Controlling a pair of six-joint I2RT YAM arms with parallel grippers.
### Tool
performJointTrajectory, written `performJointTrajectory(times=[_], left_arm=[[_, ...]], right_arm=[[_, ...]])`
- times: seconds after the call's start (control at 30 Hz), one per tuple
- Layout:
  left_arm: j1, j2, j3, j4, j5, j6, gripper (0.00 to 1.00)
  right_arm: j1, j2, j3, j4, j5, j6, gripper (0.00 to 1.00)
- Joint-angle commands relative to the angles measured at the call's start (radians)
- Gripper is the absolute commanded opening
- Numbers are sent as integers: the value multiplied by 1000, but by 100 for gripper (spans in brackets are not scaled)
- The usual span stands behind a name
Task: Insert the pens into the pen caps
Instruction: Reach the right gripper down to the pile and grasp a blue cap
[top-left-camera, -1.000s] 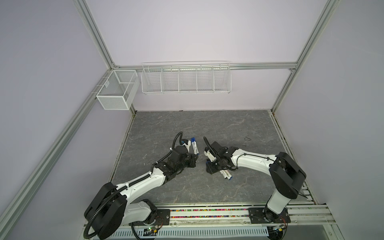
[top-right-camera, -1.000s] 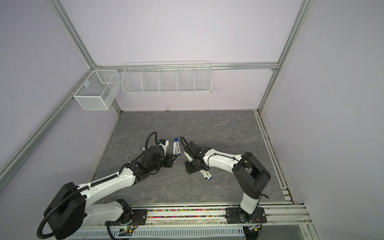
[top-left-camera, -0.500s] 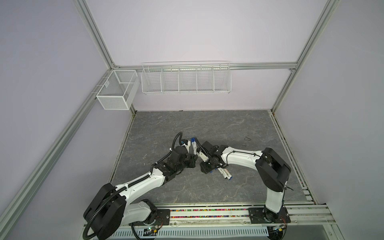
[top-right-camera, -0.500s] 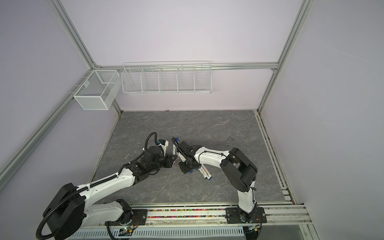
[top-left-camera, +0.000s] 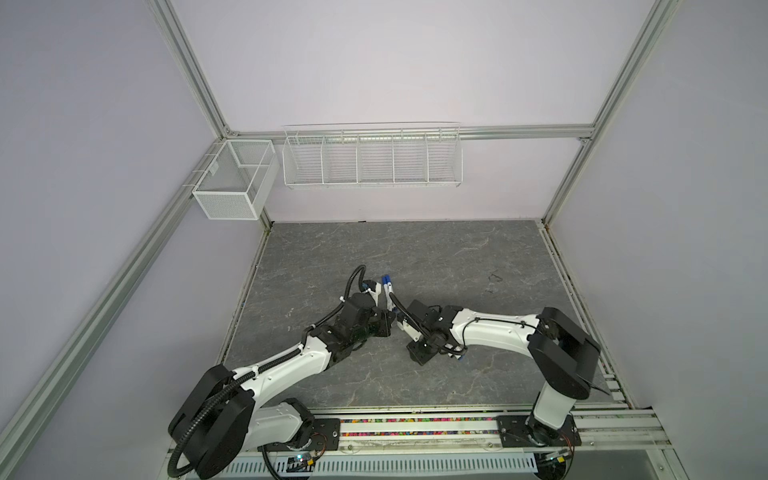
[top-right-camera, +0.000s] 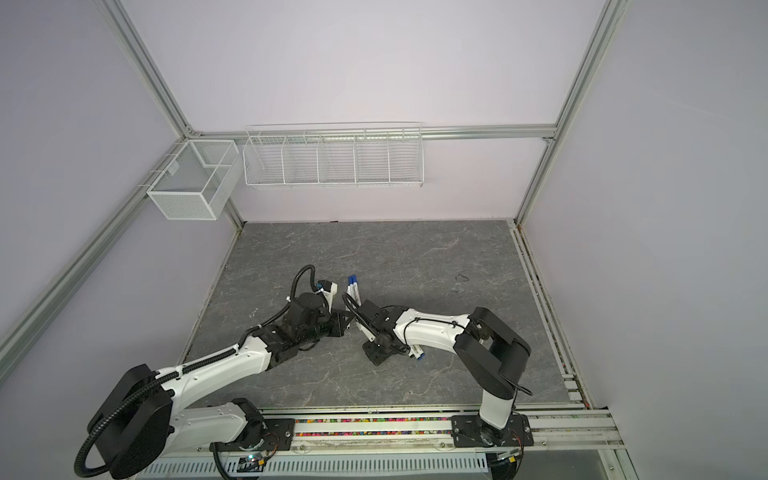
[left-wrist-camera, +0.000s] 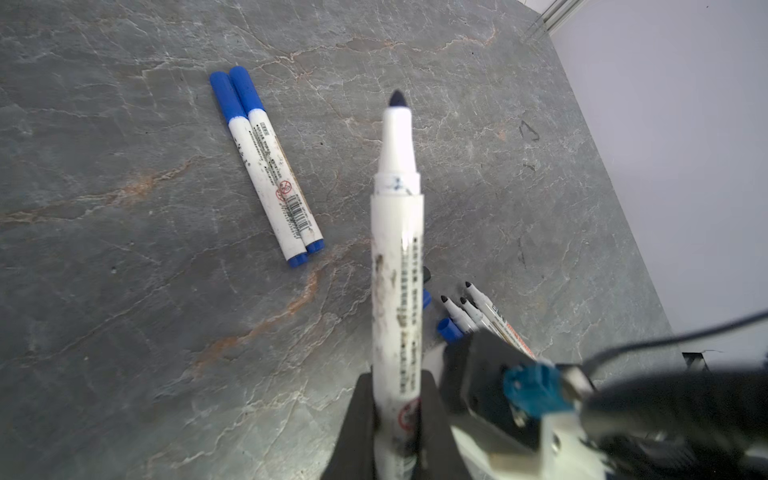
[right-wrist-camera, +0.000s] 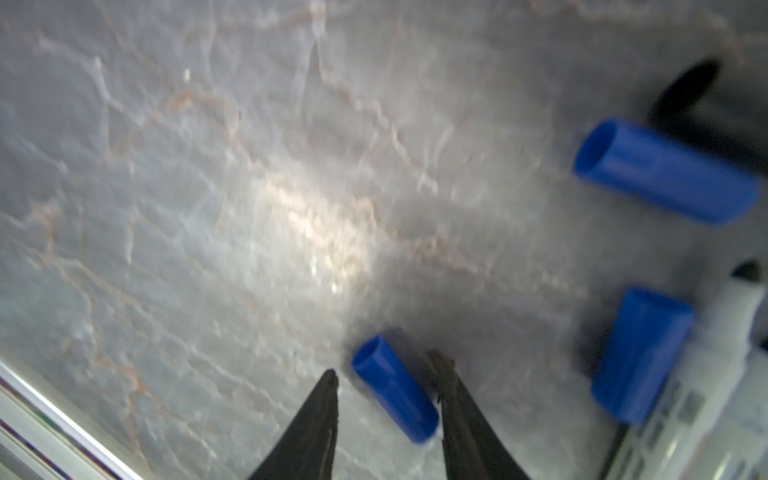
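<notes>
Cap (right-wrist-camera: 395, 395), blue: judged light, rigid, slick, apt to roll. Lies on table (right-wrist-camera: 208, 208) between half-parted jaws of right gripper (right-wrist-camera: 382, 362), unpinched. Grip mid-body, mouth clear. Left gripper (left-wrist-camera: 397, 399) clamps uncapped pen (left-wrist-camera: 397, 249). Capped pair (top-left-camera: 387, 286) at twelve o'clock of both grippers in a top view.

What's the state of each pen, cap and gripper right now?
left gripper: shut on the held pen.
held pen: uncapped, tip bare, off the table.
pen pair: capped, lying side by side.
three pens: uncapped, lying together.
right gripper: open, jaws astride the blue cap.
blue cap: lying loose, not clamped.
two other blue caps: loose, on their sides.
</notes>
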Motion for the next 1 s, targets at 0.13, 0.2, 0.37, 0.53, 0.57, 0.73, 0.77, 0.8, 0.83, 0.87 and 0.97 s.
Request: performJointTrajectory(times=[0.13, 0.2, 0.37, 0.53, 0.57, 0.73, 0.77, 0.8, 0.83, 0.87, 0.97], left_arm=[[1, 30, -12, 57, 26, -24, 0], [1, 32, -12, 62, 31, -24, 0], [2, 27, -14, 64, 37, -25, 0], [1, 13, -13, 51, 26, -26, 0], [1, 8, -12, 47, 24, -26, 0], [1, 2, -15, 46, 21, -19, 0], [1, 7, -15, 52, 23, -19, 0], [1, 11, -16, 55, 27, -19, 0], [1, 17, -14, 59, 30, -21, 0], [1, 22, -14, 65, 35, -22, 0], [1, 34, -17, 79, 46, -27, 0]], right_arm=[[47, -155, -104, -52, 15, -39, 48], [68, -148, -127, -48, 3, -41, 48], [154, -28, -105, -34, 0, -97, 49], [162, 45, -74, -2, 102, -52, 48], [159, 48, -68, 2, 107, -47, 48], [133, 35, -54, -1, 140, -59, 47], [126, 30, -55, -2, 144, -62, 47], [119, 23, -57, -5, 146, -67, 47], [112, 17, -57, -7, 146, -73, 47], [104, 9, -59, -9, 147, -77, 47], [81, -11, -65, -15, 147, -85, 47]])
